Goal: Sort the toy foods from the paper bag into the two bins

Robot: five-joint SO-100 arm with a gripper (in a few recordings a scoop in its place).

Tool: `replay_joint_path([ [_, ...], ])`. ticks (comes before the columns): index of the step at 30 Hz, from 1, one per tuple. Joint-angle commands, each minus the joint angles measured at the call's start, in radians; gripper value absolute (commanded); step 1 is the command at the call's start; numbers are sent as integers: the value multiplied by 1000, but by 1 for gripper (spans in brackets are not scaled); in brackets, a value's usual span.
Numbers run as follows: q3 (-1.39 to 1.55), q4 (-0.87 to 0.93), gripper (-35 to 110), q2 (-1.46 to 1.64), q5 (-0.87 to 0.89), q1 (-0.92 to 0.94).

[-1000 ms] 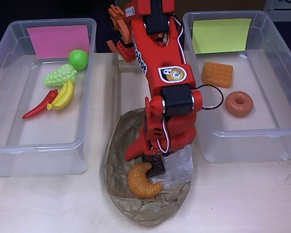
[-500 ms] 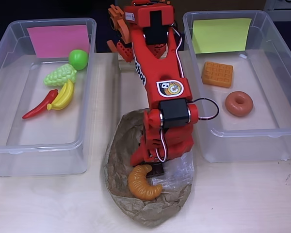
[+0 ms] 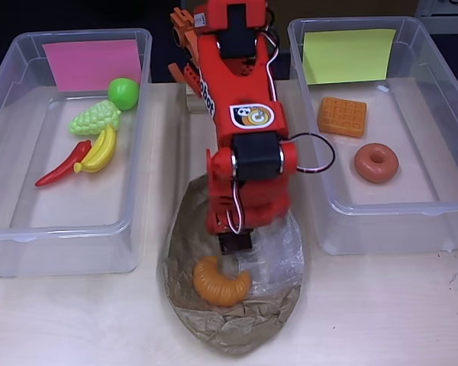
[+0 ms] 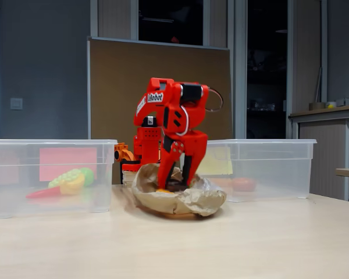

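A pale wood-grain table (image 3: 76, 320) carries the scene; in the fixed view a brown board (image 4: 122, 75) stands behind it, with a grey wall at the left, dark doorways beyond and a counter at the right edge.

The red arm (image 3: 240, 114) bears a round badge on its upper link, and the word on its side reads roughly "robot" in the fixed view.

The crumpled paper bag (image 3: 185, 244) lies between the two clear bins, its shiny tape patch (image 3: 278, 255) beside the gripper (image 3: 235, 245). The gripper reaches down into the bag, and a dark brown piece, seemingly the chocolate square (image 3: 237, 242), sits at its tip; the fingers are clamped on it. The croissant (image 3: 221, 284) lies in the bag just below the gripper.

The left bin (image 3: 8, 229), with a pink note (image 3: 91, 62), holds the green apple (image 3: 124, 93), grapes (image 3: 94, 119), bananas (image 3: 99, 149) and chili (image 3: 61, 165). The right bin (image 3: 443, 221), with a yellow-green note (image 3: 347, 55), holds the waffle (image 3: 342, 116) and donut (image 3: 376, 162).
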Motion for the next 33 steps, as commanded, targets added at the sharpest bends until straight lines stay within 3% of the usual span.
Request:
replay_joint_path([
  [1,103,20,6,238,-29,2],
  [8,302,-25,6,669,-75,-61],
  [11,383,-6,6,854,15,-156],
  [16,580,-12,5,1135,382,-422],
  [20,749,-120,5,1241,736,-678],
  [25,845,-301,5,1187,994,-887],
  [33,891,-436,5,1031,1450,-1137],
])
